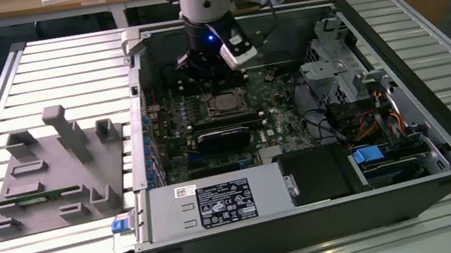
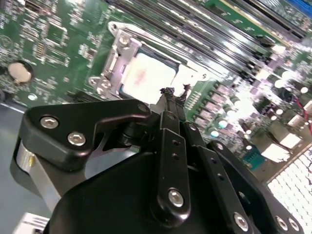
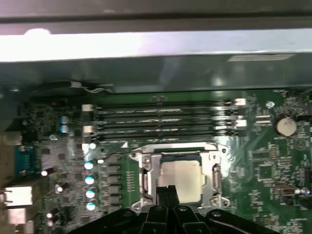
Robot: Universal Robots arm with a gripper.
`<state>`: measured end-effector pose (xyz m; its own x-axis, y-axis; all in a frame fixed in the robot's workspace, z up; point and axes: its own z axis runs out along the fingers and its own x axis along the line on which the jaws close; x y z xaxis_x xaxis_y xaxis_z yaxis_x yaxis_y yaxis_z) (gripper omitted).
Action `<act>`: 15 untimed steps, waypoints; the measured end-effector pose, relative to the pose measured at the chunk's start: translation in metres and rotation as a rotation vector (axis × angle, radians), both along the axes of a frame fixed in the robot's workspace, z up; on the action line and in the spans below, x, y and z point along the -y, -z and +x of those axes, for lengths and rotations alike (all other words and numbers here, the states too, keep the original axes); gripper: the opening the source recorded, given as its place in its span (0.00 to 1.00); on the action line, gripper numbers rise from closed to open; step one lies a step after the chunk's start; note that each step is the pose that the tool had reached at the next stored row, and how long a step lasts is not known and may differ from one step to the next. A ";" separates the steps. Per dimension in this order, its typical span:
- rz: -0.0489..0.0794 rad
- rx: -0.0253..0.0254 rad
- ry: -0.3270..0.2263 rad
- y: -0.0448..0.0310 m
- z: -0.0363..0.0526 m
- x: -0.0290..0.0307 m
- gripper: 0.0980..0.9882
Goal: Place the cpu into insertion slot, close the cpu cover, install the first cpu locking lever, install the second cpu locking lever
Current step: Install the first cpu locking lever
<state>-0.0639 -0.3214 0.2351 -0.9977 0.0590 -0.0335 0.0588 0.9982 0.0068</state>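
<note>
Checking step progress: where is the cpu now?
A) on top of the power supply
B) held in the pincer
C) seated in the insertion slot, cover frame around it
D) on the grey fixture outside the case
C: in the first wrist view the cpu lies flat on the motherboard, inside the cpu cover window, not in the pincer.

One cpu (image 3: pixel 181 174), one cpu cover (image 3: pixel 146 178), four memory slots (image 3: pixel 161 113)
</note>
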 end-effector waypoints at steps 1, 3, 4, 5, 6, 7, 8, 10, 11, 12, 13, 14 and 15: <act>0.000 0.0007 0.000 0.0000 -0.0034 0.0000 0.00; 0.000 0.0022 0.000 0.0000 -0.0100 0.0000 0.00; 0.000 0.0029 0.000 0.0000 -0.0129 0.0000 0.00; 0.000 0.0034 0.000 0.0000 -0.0157 0.0000 0.00; 0.000 0.0041 0.000 0.0000 -0.0183 0.0000 0.00; 0.000 0.0046 0.000 0.0000 -0.0210 0.0000 0.00; 0.000 0.0050 0.000 0.0000 -0.0235 0.0000 0.00; 0.000 0.0060 0.000 0.0000 -0.0281 0.0000 0.00; 0.000 0.0061 0.000 0.0000 -0.0300 0.0000 0.00; 0.000 0.0063 0.000 0.0000 -0.0318 0.0000 0.00; 0.001 0.0064 0.000 0.0000 -0.0336 0.0000 0.00; 0.002 0.0066 0.000 0.0000 -0.0355 0.0000 0.00; 0.004 0.0069 0.000 0.0000 -0.0375 0.0000 0.00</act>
<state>-0.1013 -0.3214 0.2351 -0.9974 0.0592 -0.0402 0.0588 0.9982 0.0110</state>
